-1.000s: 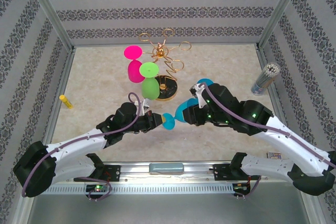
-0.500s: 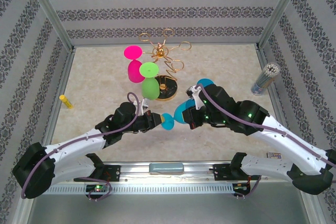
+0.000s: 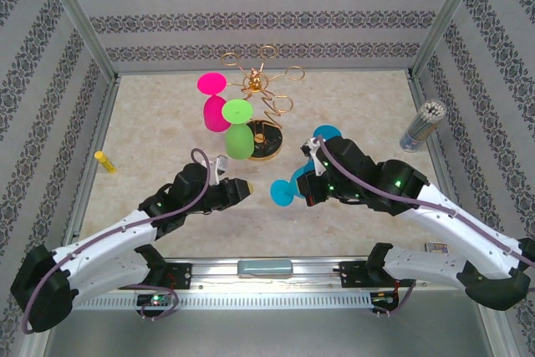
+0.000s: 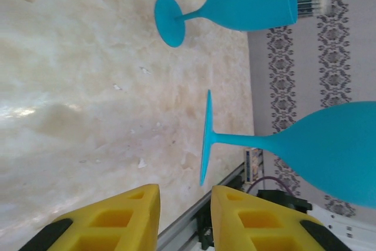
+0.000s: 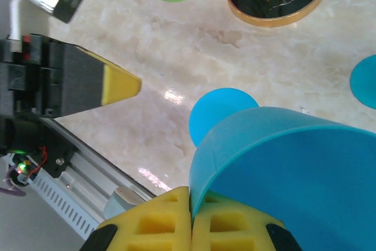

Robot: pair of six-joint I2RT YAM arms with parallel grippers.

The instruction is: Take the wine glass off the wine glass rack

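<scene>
1. Left of centre in the top view, left fingers (image 3: pixel 242 184): slightly parted, holding nothing. Aimed right at the glass foot, close to it but not touching.
2. At centre, blue wine glass (image 3: pixel 284 191): already off the wine glass rack (image 3: pixel 261 85), which stands at upper centre. Roughly upright, foot low at the left, bowl up and to the right under the right arm. In the left wrist view, foot seen edge-on at mid-frame, in line with the gap between the yellow tips. Whether it hangs clear of the surface (image 3: pixel 150 123) or rests on it: cannot tell.
3. At the bottom of the right wrist view, right fingers (image 5: pixel 153 221): pressed together on the wall of the bowl at its rim, carrying the glass alone. Likely the arm to set it down.
4. Farther right, partly behind that arm, second blue glass (image 3: pixel 328 132): seemingly standing on the surface.
5. Against a second ago: left fingers then tight at the foot, now opened and drawn back left. Right fingers then partly open, now closed. Glass shifted slightly right.
</scene>
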